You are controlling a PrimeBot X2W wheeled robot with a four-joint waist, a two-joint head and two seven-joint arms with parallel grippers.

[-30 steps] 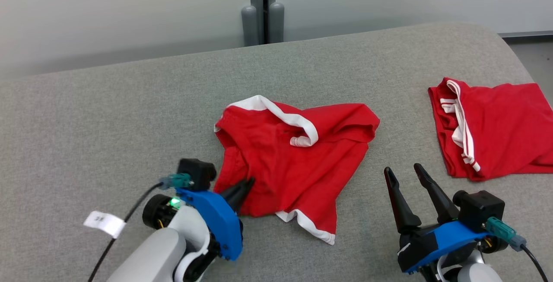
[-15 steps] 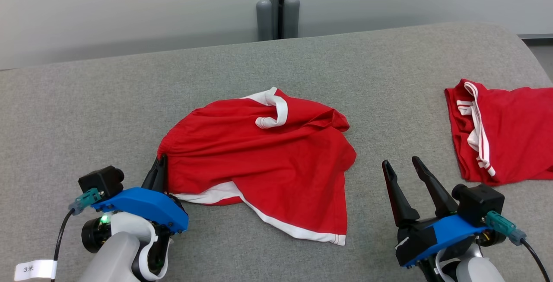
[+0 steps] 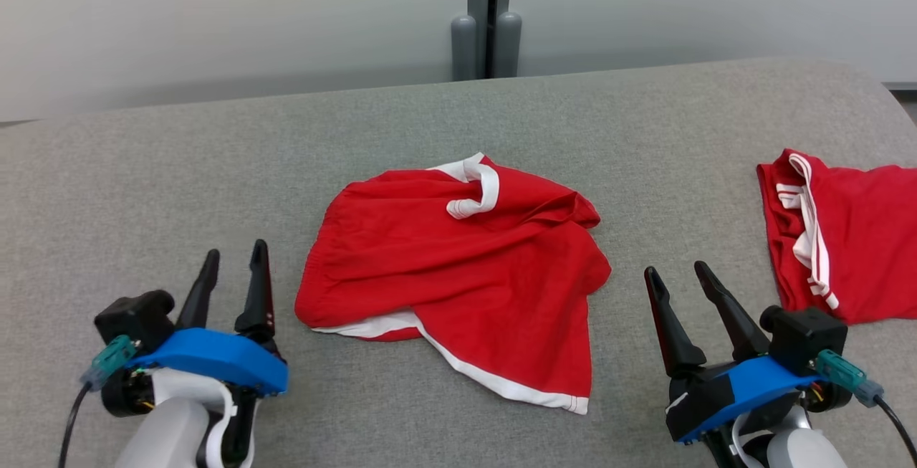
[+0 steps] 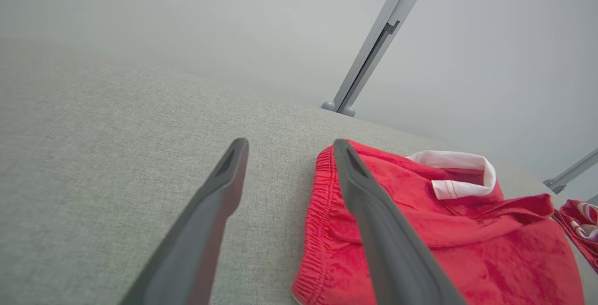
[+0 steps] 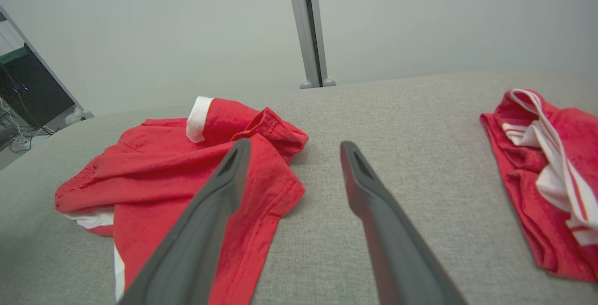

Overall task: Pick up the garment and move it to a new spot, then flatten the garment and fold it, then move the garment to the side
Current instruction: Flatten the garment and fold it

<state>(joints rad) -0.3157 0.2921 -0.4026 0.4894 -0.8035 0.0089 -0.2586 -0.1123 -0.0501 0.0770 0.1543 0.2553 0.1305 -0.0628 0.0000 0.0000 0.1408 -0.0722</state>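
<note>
Garment (image 3: 458, 274) lies rumpled between our released left claw (image 3: 236, 249) and right claw (image 3: 675, 268); we might pinch doubled layers, trapping creases.

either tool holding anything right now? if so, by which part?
Nothing is held. The left tool stands open beside the red garment, not touching it; the right tool is open too, apart from the cloth.

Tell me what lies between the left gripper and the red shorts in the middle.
Only a narrow strip of bare grey upholstery, as the head view shows. The open left gripper stands just clear of the red shorts.
</note>
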